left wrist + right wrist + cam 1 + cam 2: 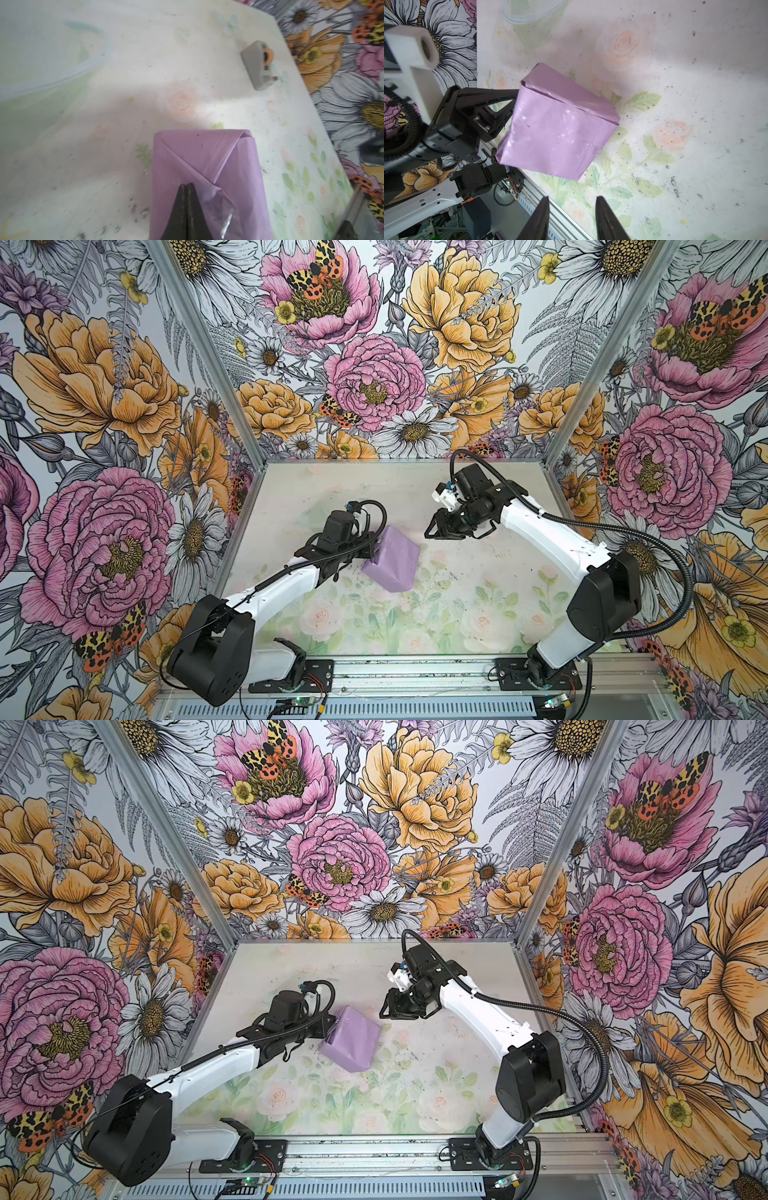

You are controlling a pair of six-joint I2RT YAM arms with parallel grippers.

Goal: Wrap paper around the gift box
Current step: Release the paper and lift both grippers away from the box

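Note:
The gift box (390, 560) (351, 1040) is covered all round by the lilac paper (556, 133); none of the box's own surface shows. The parcel stands tilted on one edge near the table's middle. Its end has folded triangular flaps (207, 158) with a strip of clear tape (226, 220) on them. My left gripper (374, 545) (328, 1027) (187, 185) is shut, its tips resting against that folded end. My right gripper (430, 526) (384, 1006) (572, 197) hangs open behind and to the right of the parcel, apart from it, with nothing between its fingers.
In the left wrist view a small grey tape dispenser (257, 64) sits near the table's far corner by the floral wall. The table (457, 614) has a pale rose print. An aluminium rail (415, 672) runs along the front edge between the arm bases.

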